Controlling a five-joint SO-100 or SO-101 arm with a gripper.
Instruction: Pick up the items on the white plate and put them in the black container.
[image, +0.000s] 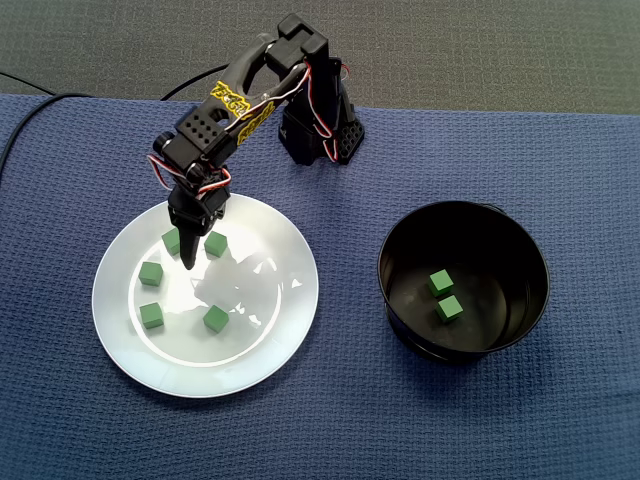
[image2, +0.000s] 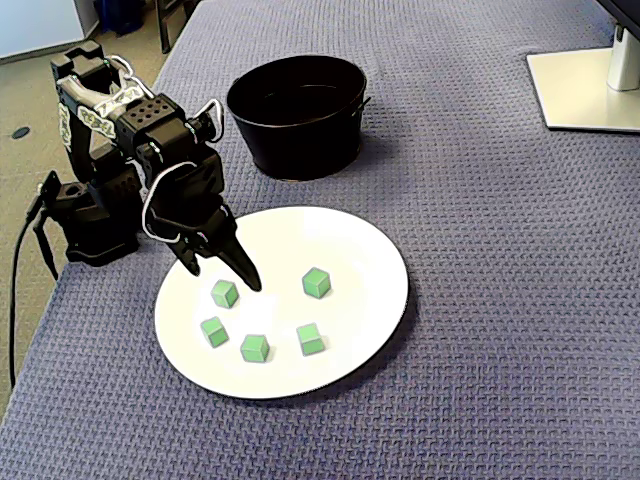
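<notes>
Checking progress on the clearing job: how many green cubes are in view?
7. Five green cubes lie on the white plate. Two sit inside the black container. None seem hidden.

Your table (image: 500, 430) is covered with a blue woven cloth. The white plate (image: 280, 325) lies on it. In a fixed view, the black container (image: 515, 270) stands right of the plate, apart from it. The arm's base (image: 340, 140) sits just behind the plate. A pale stand foot (image2: 585, 90) rests well beyond the plate.
</notes>
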